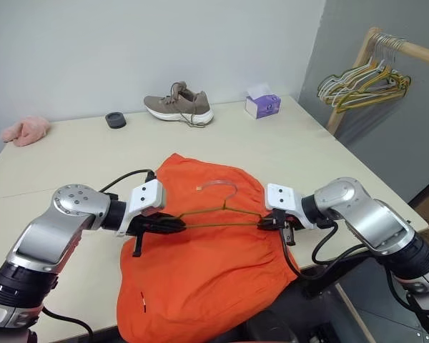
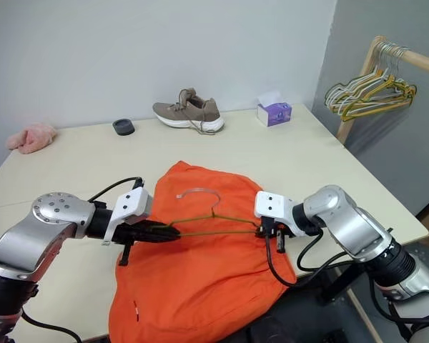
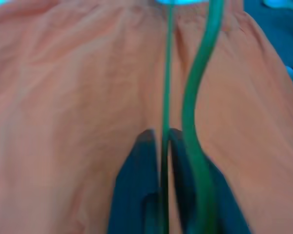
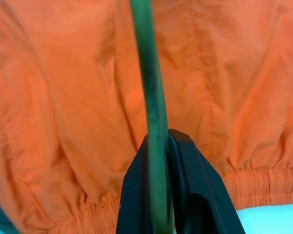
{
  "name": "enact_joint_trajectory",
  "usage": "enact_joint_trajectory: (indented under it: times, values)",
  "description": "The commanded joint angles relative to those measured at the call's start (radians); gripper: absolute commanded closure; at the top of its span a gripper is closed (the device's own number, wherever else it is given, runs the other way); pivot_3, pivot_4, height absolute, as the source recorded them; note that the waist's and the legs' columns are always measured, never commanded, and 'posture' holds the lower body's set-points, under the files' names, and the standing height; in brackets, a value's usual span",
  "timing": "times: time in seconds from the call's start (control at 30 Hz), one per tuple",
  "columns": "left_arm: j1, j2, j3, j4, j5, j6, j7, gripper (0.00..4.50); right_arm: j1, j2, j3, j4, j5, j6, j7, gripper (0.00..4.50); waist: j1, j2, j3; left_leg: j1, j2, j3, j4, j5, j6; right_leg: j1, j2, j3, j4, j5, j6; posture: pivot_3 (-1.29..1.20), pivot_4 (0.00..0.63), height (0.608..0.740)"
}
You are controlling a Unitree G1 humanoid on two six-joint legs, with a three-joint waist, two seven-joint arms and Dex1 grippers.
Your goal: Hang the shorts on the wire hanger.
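The bright orange shorts (image 1: pixel 200 279) lie spread on the table near its front edge, part of them hanging over it. Just above them is the thin dark wire hanger (image 1: pixel 222 214), held level, its hook (image 1: pixel 225 188) pointing away from me. My left gripper (image 1: pixel 175 225) is shut on the hanger's left end; in the left wrist view its fingers (image 3: pixel 146 161) close in on the wire (image 3: pixel 164 97). My right gripper (image 1: pixel 266 221) is shut on the right end, and the right wrist view shows the wire (image 4: pixel 154 107) clamped between its black fingers (image 4: pixel 185 165), with the gathered waistband (image 4: pixel 254 178) behind.
At the back of the table stand a brown shoe (image 1: pixel 179 106), a purple tissue box (image 1: pixel 262 106), a small black round object (image 1: pixel 115 119) and a pink cloth (image 1: pixel 25 130). A wooden rack (image 1: pixel 368 43) with bunched pale hangers (image 1: pixel 365 80) stands beyond the table's right edge.
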Motion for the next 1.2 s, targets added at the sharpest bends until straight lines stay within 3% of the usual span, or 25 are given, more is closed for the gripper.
enact_joint_trajectory:
  times: [0.03,0.33,0.5,0.83,1.2]
  values:
    - [-0.005,-0.020,0.050,0.000,-0.043,-0.003,0.019,2.82,0.012,-0.025,-0.067,-0.057,0.044,0.021,0.003,4.50,0.000,0.000,0.000,0.000,0.000,0.000,0.000,0.000,0.000,0.000,0.000,0.000,0.000,0.000,0.000,-0.29,0.000,0.740]
    - [0.008,-0.023,0.161,0.068,-0.128,0.058,0.056,0.04,0.134,-0.122,-0.187,-0.094,0.110,0.077,-0.029,4.50,-0.005,0.000,0.000,0.000,0.000,0.000,0.000,0.000,0.000,0.000,0.000,0.000,0.000,0.000,0.000,-0.32,0.000,0.740]
    - [0.041,-0.026,0.181,0.112,-0.106,0.011,0.067,0.04,0.241,-0.150,-0.300,-0.125,0.169,0.148,-0.077,4.50,-0.007,-0.001,0.000,0.000,0.000,0.001,0.000,0.000,0.000,0.000,0.000,0.000,0.000,0.000,0.000,-0.33,0.000,0.740]
    - [0.105,-0.076,0.192,0.108,-0.127,-0.025,0.086,0.04,0.561,-0.170,-0.659,-0.100,0.256,0.320,-0.208,4.50,-0.016,-0.002,-0.001,0.000,0.000,0.002,0.000,0.000,0.000,0.000,0.000,0.000,-0.001,0.000,0.000,-0.38,0.000,0.740]
    - [0.090,-0.081,0.163,0.085,-0.114,-0.022,0.084,0.04,0.807,-0.195,-0.805,-0.146,0.353,0.380,-0.209,4.50,-0.055,-0.003,-0.001,0.001,0.000,0.002,-0.001,0.000,0.000,0.001,0.000,0.000,-0.001,-0.001,0.000,-0.38,0.000,0.740]
